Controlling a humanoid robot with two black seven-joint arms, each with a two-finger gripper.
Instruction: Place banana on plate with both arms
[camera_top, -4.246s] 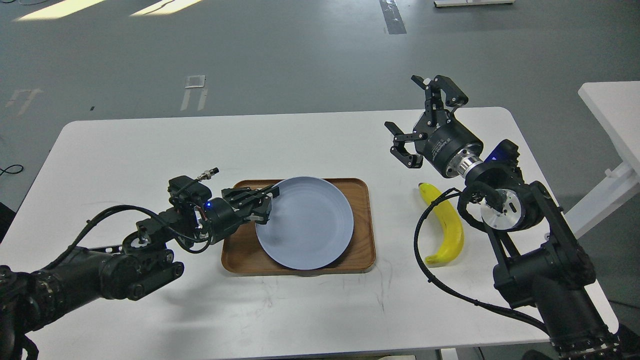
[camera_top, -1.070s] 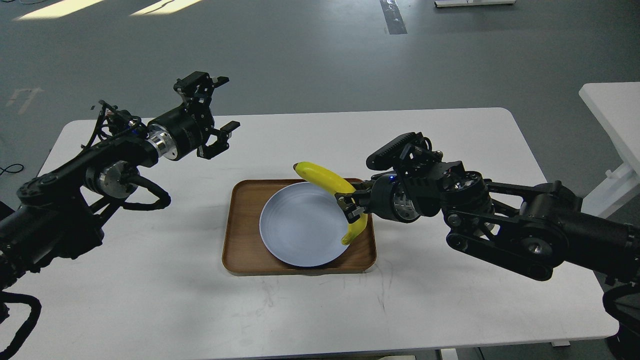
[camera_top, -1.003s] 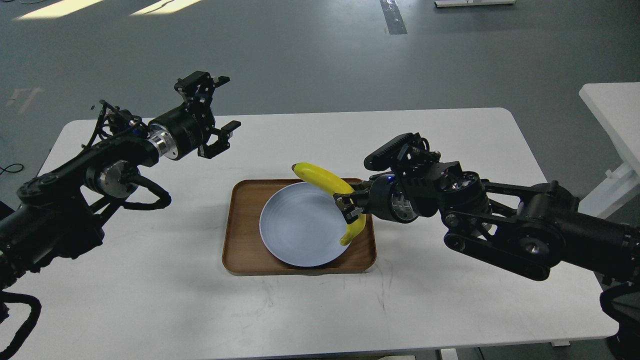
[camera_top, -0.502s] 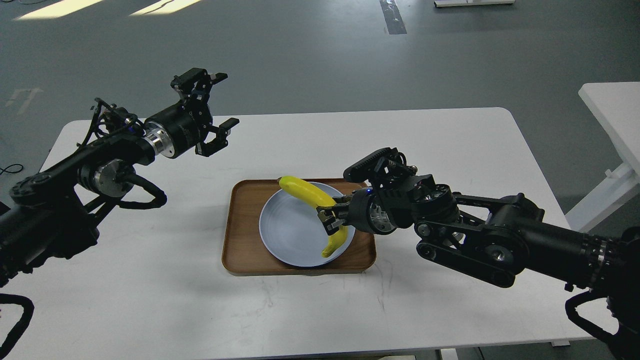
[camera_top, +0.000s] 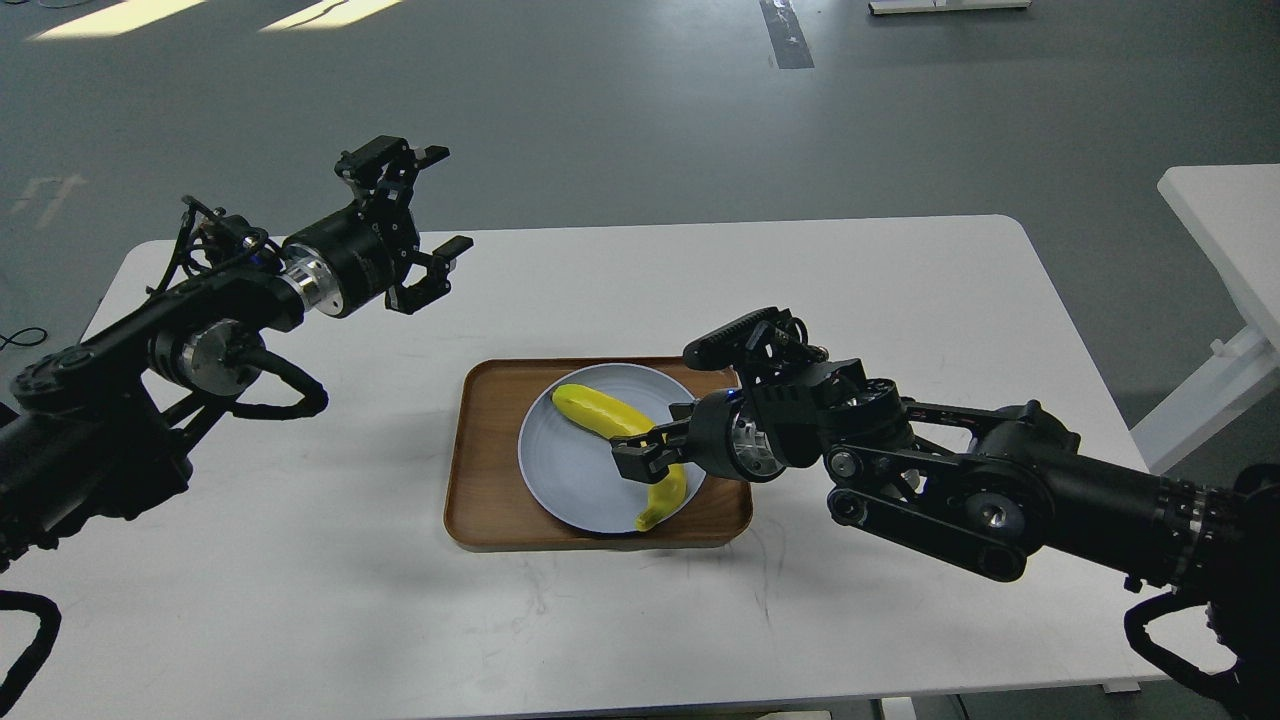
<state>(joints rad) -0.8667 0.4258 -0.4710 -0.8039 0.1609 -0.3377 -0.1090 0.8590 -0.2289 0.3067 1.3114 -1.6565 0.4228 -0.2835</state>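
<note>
The yellow banana (camera_top: 597, 410) lies across the pale blue-grey plate (camera_top: 572, 470), its lower end near the plate's front right rim. My right gripper (camera_top: 640, 455) reaches in from the right, low over the plate, shut around the banana's middle and hiding that part. My left gripper (camera_top: 457, 197) is open and empty, raised above the table's back left, well away from the plate.
The plate sits in a brown wooden tray (camera_top: 480, 490) at the middle of the white table (camera_top: 300, 600). A second white table (camera_top: 1220, 230) stands off to the right. Grey floor lies beyond the far edge.
My right gripper has moved left and down with the banana, from above the table right of the tray to down on the plate. My left gripper has moved up and away from the plate.
</note>
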